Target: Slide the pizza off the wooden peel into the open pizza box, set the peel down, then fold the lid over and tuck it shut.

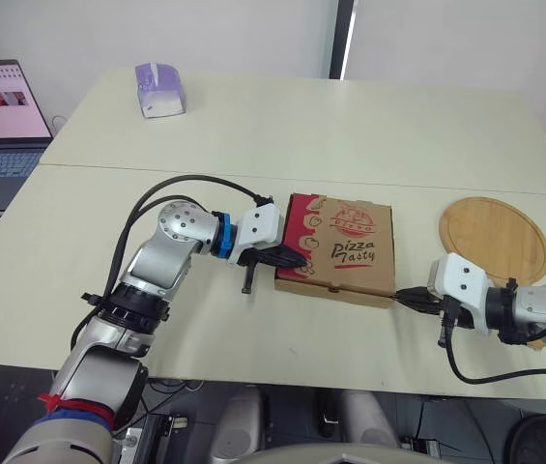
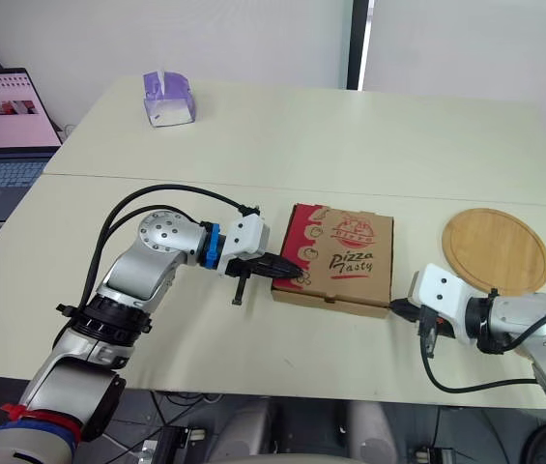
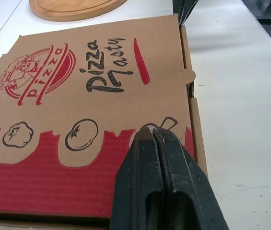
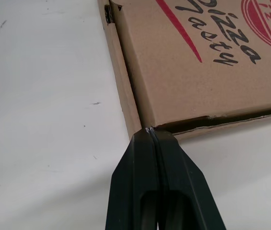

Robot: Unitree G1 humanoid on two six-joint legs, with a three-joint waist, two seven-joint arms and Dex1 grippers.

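The brown pizza box (image 1: 338,246) lies with its printed lid folded down, near the table's front middle. My left gripper (image 1: 297,261) is shut, its tips resting on the lid's red left edge (image 3: 77,177). My right gripper (image 1: 403,296) is shut too, its tip touching the box's front right corner (image 4: 142,125). The round wooden peel (image 1: 494,239) lies flat on the table to the right of the box, bare on top. The pizza is hidden inside the box.
A purple tissue box (image 1: 159,90) stands at the table's far left. A laptop (image 1: 2,116) sits on a side surface to the left. A seam (image 1: 350,179) crosses the tabletop behind the pizza box.
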